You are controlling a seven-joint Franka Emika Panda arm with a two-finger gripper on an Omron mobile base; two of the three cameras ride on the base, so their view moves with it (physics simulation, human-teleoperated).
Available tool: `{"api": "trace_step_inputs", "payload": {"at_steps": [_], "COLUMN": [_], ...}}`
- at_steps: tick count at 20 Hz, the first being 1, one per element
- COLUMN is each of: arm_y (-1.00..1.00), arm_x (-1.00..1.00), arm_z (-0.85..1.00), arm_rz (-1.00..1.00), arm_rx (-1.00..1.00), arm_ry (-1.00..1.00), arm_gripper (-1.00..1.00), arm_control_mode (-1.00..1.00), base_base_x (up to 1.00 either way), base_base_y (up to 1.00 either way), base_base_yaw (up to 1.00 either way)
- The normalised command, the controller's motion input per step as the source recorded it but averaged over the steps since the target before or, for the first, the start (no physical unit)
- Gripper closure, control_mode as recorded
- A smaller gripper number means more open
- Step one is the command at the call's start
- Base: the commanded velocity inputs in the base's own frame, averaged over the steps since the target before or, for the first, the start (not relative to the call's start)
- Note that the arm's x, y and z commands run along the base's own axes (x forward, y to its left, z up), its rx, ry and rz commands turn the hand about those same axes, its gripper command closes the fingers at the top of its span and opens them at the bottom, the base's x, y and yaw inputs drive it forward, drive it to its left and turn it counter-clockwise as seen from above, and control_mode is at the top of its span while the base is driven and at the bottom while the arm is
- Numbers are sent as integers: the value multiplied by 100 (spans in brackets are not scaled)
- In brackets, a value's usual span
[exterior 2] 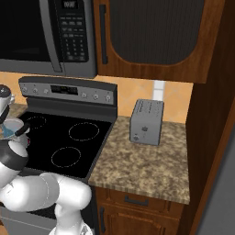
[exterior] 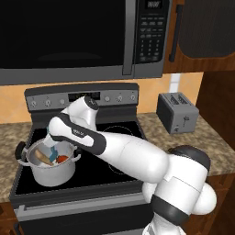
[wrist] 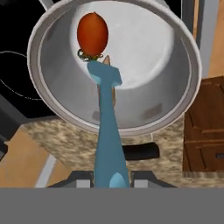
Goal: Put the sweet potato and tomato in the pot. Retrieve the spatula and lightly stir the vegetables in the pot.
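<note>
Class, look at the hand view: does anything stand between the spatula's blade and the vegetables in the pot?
Nothing visible does. The closed gripper holds the long blue-grey spatula, and its blade already reaches into the shiny steel pot, right beside the round red tomato.

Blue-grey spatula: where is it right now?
The thin blue-grey spatula is clamped in the gripper, its blade reaching down into the shiny steel pot right beside the red tomato, on the stove's front left in the left base view.

The pot (wrist: 192, 87) is crowded by spatula (wrist: 106, 131) and tomato (wrist: 92, 33); 2 right burners (exterior 2: 75, 144) lie bare.
</note>
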Motion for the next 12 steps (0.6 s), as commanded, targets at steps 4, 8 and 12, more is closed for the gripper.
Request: {"api": "trace_step_inputs", "payload": {"at_steps": [4,8,12], "arm_y": [27,29,0], "arm_x": [0,0,15], "arm_z": [0,0,0], "arm_rz": [0,-3,-13], "arm_rx": [0,0,-2], "arm_ry": [-17,-24,-6], "arm_gripper": [100,100,100], "arm_control_mode": [-100,-100,-100], "base_base_x": [0,0,0], "base_base_y": [0,0,0], "base_base_yaw": [0,0,0]}}
